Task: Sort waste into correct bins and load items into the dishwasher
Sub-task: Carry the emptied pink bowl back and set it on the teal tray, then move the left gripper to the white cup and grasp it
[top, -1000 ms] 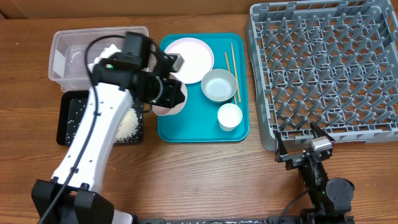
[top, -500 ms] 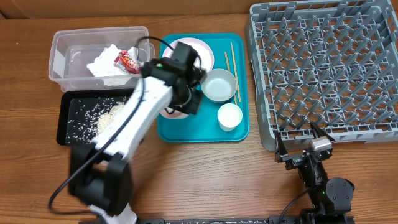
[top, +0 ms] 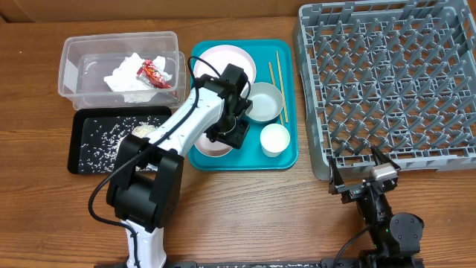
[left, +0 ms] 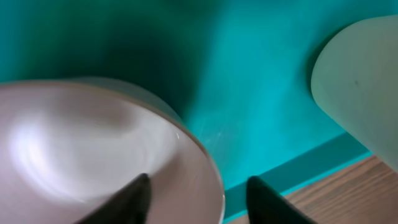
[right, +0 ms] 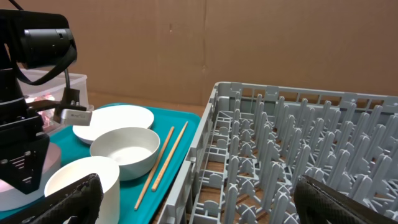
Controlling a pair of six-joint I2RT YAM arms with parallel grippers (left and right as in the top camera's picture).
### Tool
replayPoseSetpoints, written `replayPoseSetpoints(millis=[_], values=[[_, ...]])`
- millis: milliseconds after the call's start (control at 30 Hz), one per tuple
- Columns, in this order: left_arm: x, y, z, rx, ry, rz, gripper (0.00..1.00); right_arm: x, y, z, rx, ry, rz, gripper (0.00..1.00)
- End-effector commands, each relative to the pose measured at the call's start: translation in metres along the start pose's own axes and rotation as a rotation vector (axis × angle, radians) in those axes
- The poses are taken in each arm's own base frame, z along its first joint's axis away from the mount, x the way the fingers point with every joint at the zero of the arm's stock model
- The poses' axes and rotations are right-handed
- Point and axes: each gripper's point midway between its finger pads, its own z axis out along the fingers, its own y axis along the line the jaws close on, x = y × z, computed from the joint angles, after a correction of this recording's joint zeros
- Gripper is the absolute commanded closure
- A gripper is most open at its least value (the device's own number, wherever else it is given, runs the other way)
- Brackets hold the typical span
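While the right gripper (right: 202,190) gapes empty to the right of the teal tray (top: 291,158), the left gripper (left: 198,186) stands, fingers apart, astride the rim of the pale bowl (top: 202,147) in the tray's near-left corner. Left of the tray, the print on the red wrapper (top: 152,72) is too small to read.

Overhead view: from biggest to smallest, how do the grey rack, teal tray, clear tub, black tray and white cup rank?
1. grey rack
2. teal tray
3. clear tub and black tray: too alike to rank; the taller tub sits nearer the camera
4. white cup
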Motion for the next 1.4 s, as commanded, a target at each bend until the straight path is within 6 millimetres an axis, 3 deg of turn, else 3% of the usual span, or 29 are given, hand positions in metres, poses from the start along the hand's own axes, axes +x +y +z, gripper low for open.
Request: replayPoseSetpoints(millis=[0,100,167,200,233,367,567,700,800,1367], values=[[-0.007,-0.001,0.001,0.002,-0.012,0.012,0.23,0.002,0.0,0.0,-0.001,-0.005,0.006,0.0],[-0.015,-0.003,-0.016,0.005,-0.035,0.011,0.17,0.002,0.0,0.0,-0.001,-0.005,0.006,0.0],[-0.025,-0.005,-0.04,0.006,-0.069,0.012,0.16,0.002,0.0,0.0,-0.001,-0.005,0.006,0.0],[-0.031,-0.006,-0.054,0.006,-0.09,0.014,0.16,0.002,0.0,0.0,-0.001,-0.005,0.006,0.0],[-0.042,-0.011,-0.083,0.007,-0.143,0.024,0.16,0.002,0.0,0.0,-0.001,-0.005,0.006,0.0],[-0.059,-0.021,-0.147,0.011,-0.269,0.044,0.16,0.002,0.0,0.0,-0.001,-0.005,0.006,0.0],[-0.067,-0.034,-0.226,0.014,-0.446,0.072,0.15,0.002,0.0,0.0,-0.001,-0.005,0.006,0.0],[-0.066,-0.037,-0.255,0.012,-0.523,0.083,0.15,0.002,0.0,0.0,-0.001,-0.005,0.006,0.0],[-0.067,-0.039,-0.265,0.013,-0.558,0.088,0.15,0.002,0.0,0.0,-0.001,-0.005,0.006,0.0],[-0.067,-0.033,-0.264,-0.021,-0.557,0.079,0.15,0.002,0.0,0.0,-0.001,-0.004,0.006,0.0]])
